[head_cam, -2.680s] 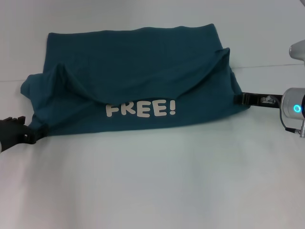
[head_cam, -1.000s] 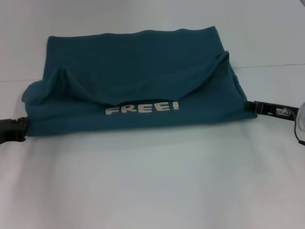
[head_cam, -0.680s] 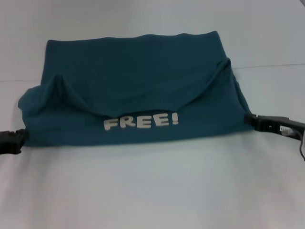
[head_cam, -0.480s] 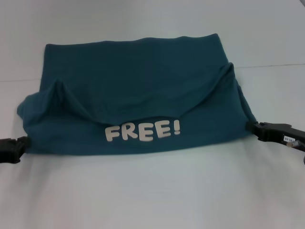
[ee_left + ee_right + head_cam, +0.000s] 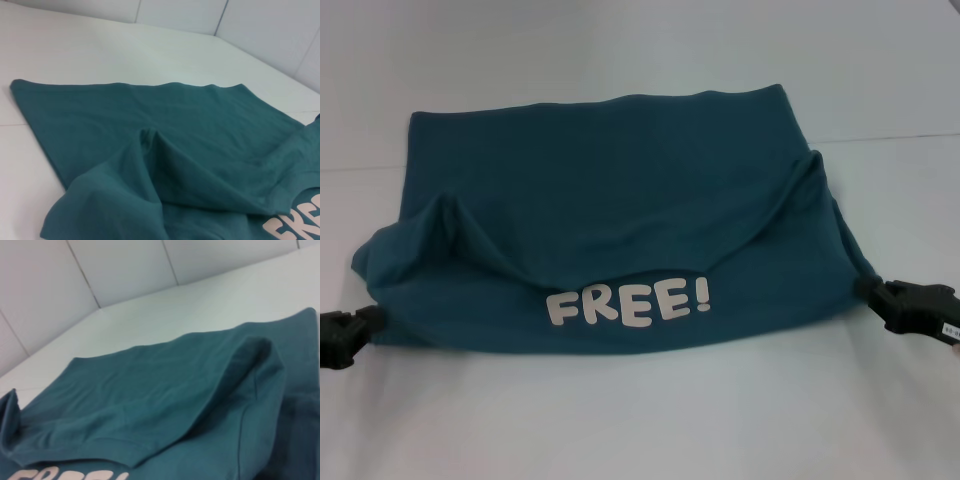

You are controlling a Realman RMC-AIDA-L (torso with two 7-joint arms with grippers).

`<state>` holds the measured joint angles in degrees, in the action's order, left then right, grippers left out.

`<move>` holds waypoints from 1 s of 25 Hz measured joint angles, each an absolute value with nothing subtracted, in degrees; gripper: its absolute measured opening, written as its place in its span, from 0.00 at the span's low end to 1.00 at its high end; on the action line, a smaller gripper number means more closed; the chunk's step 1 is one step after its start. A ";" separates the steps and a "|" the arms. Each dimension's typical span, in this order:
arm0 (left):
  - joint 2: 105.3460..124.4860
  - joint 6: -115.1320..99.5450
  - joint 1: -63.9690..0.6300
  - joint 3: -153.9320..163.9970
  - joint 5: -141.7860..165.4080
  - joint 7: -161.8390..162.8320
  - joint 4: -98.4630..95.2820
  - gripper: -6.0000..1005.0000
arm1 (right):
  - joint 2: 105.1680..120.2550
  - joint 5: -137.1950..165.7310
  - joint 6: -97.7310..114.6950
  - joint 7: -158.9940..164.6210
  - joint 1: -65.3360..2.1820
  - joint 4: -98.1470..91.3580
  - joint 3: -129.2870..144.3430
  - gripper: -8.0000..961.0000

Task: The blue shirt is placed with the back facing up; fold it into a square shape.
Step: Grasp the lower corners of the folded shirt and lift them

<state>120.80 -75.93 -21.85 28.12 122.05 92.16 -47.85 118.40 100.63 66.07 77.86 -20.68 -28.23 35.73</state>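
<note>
left gripper [image 5: 360, 325]: black, at the 8 o'clock edge of the head view, clamped on the near left corner of the blue shirt [image 5: 610, 200]. right gripper [image 5: 880, 295]: black, at 4 o'clock, pinching the near right corner likewise. neither claw's own fingers show in the wrist views.

blue shirt: dark teal, centre of the head view, lying across the white table [image 5: 640, 420]. far edge flat on the surface toward 12 o'clock; near edge held up between the two claws, the fabric sagging in a shallow curve between two raised peaks, one at 9 o'clock, one at 2 o'clock. the shirt is not plain: white lettering [image 5: 628, 303] reading "free!" shows on the near, turned-up face, so the printed side faces the camera there. left wrist view shows the left peak and the back layer lying smooth [image 5: 150, 115]; right wrist view shows the right fold ridge [image 5: 250, 347].

step in hand, as judged: dragging the shirt toward 6 o'clock, near hem lifted by both corners, not yet laid down.

next move, as judged: both claws to travel together toward 6 o'clock, pulling the shirt along, keeping the hem taut and level, lower it, then let go. uneven travel would skew the shirt.
</note>
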 joint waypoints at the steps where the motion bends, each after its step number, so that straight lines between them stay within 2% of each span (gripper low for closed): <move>1: 120.82 -76.47 -21.70 28.00 122.03 92.05 -47.85 0.04 | 118.51 100.63 67.17 76.86 -20.25 -28.21 35.12 0.03; 12: 120.49 -85.31 -20.12 24.08 122.53 90.69 -48.64 0.04 | 119.48 100.63 73.91 70.95 -14.94 -27.69 31.11 0.03; 25: 120.51 -90.78 -16.62 21.40 122.95 90.61 -50.92 0.04 | 119.41 101.07 81.50 64.17 -8.92 -25.75 27.28 0.03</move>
<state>120.51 -90.78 -16.62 21.40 122.95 90.61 -50.92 119.41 101.07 81.50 64.17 -8.92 -25.75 27.28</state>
